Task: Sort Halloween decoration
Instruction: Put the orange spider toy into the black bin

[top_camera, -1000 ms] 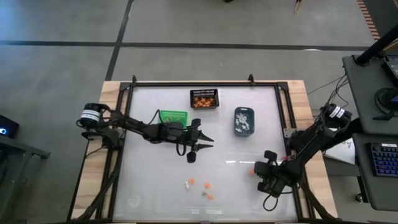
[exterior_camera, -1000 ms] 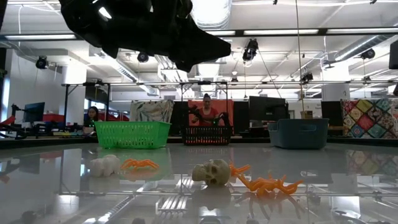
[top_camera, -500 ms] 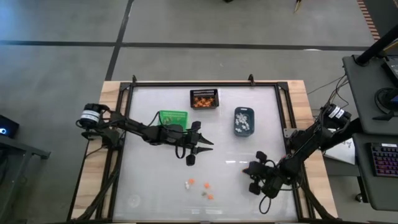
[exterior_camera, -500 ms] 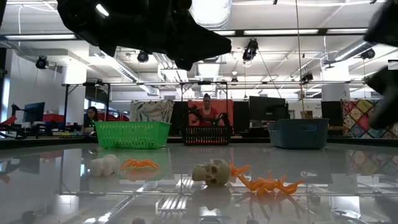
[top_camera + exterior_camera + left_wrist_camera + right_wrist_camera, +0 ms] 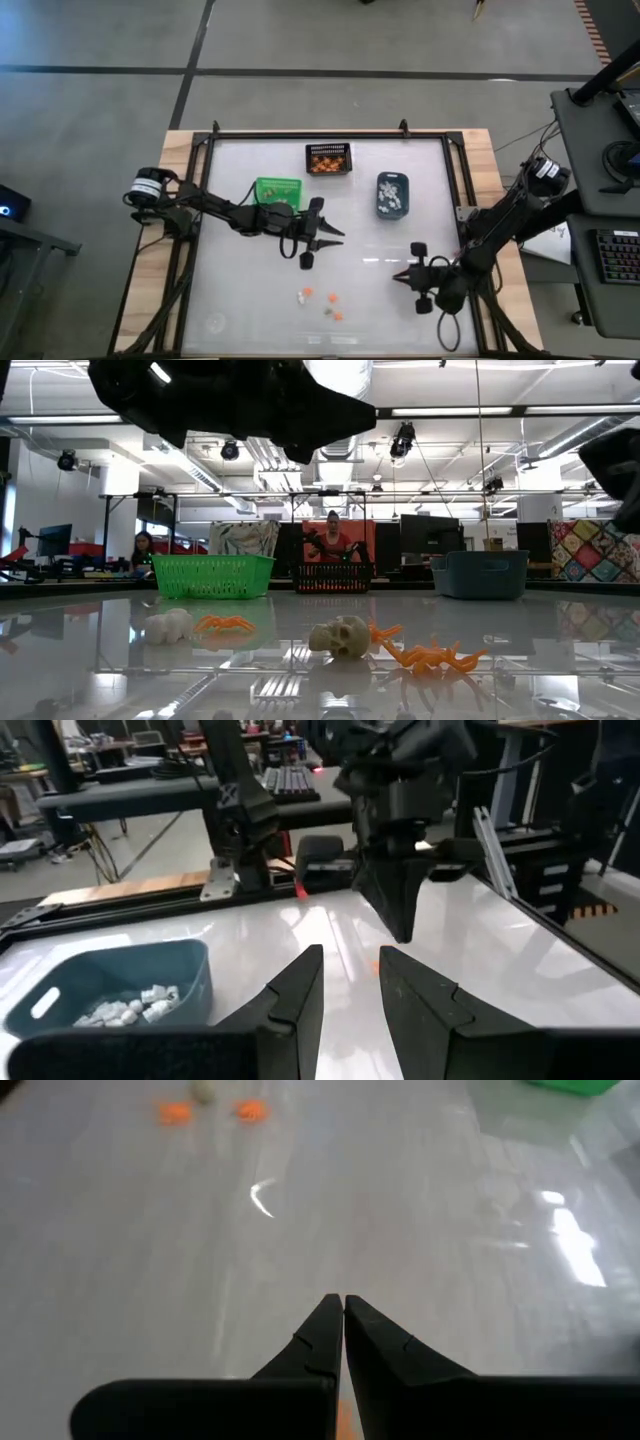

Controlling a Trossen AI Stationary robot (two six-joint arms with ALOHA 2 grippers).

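Note:
Several tiny Halloween trinkets lie near the table's near edge: a white one [image 5: 300, 295], orange ones [image 5: 331, 297] and a grey one [image 5: 327, 311]. The low view shows a skull [image 5: 340, 635] and an orange spider [image 5: 430, 656] among them. Another orange trinket [image 5: 383, 960] lies right of them, just by the shut fingertips of my right gripper [image 5: 399, 278], whose fingers slant down toward the table's left. My left gripper [image 5: 336, 233] hangs open over the table's middle with nothing between its fingers [image 5: 300, 990]. My right gripper's shut fingertips [image 5: 343, 1305] stand close over the orange trinket, a sliver of which [image 5: 340, 1415] shows under the fingers. I cannot tell whether they touch it.
Three small bins stand in the table's far half: a green one [image 5: 278, 188], a black mesh one [image 5: 328, 159] holding orange pieces, and a blue-grey one [image 5: 392, 195] holding white pieces. Bare tabletop lies between the bins and the trinkets. People sit in the room beyond.
My right gripper has rolled and tipped at the wrist. Its shut fingers now point toward the table's left, at the lone orange trinket, and it has come into the low view's right edge. The trinkets have stayed in place.

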